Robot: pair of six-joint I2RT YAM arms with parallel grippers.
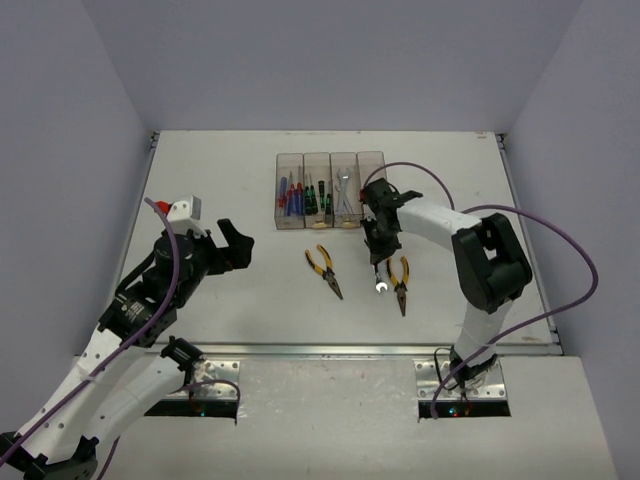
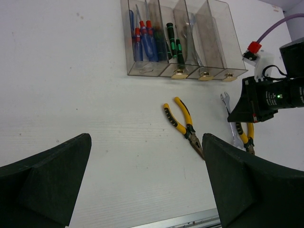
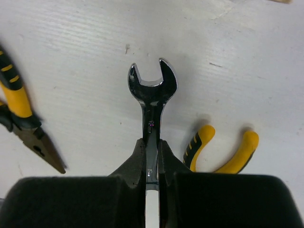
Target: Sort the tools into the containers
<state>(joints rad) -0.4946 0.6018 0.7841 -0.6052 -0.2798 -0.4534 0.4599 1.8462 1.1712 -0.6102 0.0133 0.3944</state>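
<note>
Right tool (image 3: pixel 151 146) clenched on wrench (image 3: pixel 152 90) shank, its long axis pointing at bins (image 1: pixel 371 185) just ahead, splayed left tool (image 2: pixel 147 166) well apart

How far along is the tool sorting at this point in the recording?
Done: blue/red screwdrivers sit in the leftmost bin, green/black screwdrivers in the second, wrenches in the third.

In hand: the right gripper is shut on a silver wrench, low by the table.

Left to do: that wrench, the left pliers and the right pliers. The fourth bin looks empty. The left gripper is open and holds nothing.
</note>
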